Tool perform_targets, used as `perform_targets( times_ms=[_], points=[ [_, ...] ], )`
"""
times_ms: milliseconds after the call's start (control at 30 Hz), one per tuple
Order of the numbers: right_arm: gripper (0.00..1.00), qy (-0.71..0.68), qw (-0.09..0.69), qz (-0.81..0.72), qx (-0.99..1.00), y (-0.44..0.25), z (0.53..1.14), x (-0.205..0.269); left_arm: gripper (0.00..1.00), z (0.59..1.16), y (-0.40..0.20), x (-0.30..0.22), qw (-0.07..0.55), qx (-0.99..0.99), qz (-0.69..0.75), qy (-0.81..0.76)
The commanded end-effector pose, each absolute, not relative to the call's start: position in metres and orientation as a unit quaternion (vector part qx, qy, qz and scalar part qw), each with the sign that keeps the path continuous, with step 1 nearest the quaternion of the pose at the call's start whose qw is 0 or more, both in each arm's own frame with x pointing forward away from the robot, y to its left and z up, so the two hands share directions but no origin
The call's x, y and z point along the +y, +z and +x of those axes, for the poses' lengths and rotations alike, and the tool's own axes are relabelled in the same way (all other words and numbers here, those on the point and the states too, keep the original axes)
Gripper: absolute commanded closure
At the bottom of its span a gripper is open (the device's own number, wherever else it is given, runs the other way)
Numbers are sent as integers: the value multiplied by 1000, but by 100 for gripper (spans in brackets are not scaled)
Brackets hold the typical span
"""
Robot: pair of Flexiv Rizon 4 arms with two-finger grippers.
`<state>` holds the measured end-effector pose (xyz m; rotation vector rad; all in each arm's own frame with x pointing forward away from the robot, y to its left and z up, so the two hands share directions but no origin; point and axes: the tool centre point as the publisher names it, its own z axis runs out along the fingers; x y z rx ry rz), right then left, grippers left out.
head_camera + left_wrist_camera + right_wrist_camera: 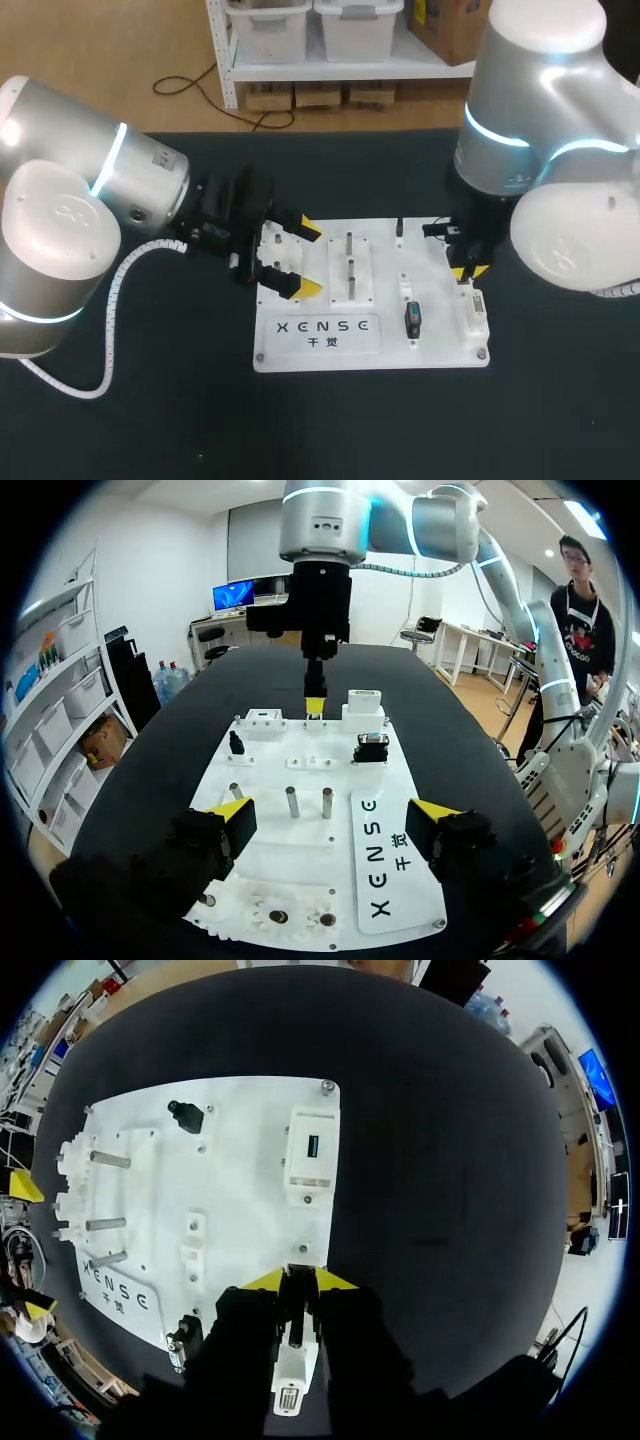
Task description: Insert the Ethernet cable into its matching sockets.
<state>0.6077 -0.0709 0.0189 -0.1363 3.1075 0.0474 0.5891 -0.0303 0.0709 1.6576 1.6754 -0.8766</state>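
Observation:
The white board (440, 345) lies mid-table. My right gripper (465, 270) points down at the board's right edge, between two white socket blocks (262, 720) (365, 705). In the right wrist view its fingers (265, 1280) stand close together, shut on a narrow dark piece, apparently the Ethernet plug (296, 1298). One white socket block (290, 1375) shows through the gap behind the tips; the other (312, 1155), with a small blue port, lies ahead. My left gripper (310, 260) hangs open over the board's left end, nothing between its fingers (232, 818).
On the board stand three metal pegs (350, 262), white gears (272, 250) at the left end, a black connector (413, 318) and a small black part (400, 228) near the back. The dark tabletop (150, 420) surrounds the board.

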Motion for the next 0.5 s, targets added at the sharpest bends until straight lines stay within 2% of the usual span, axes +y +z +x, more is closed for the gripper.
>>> perform_targets(
  times_ms=[33,67,100,133,500],
  points=[
    [100,20,26,-40,999,4,610,-72,0,589,70,-31,309,634,627,-331],
    [100,27,31,-43,998,8,610,-72,0,589,70,-31,309,634,627,-331],
    [9,37,36,-43,998,11,611,-71,0,589,70,-31,309,634,627,-331],
    [0,37,36,-43,998,11,611,-71,0,589,70,-31,309,634,627,-331],
    [0,37,36,-43,998,11,611,-71,0,589,70,-31,309,634,627,-331]
  ],
)
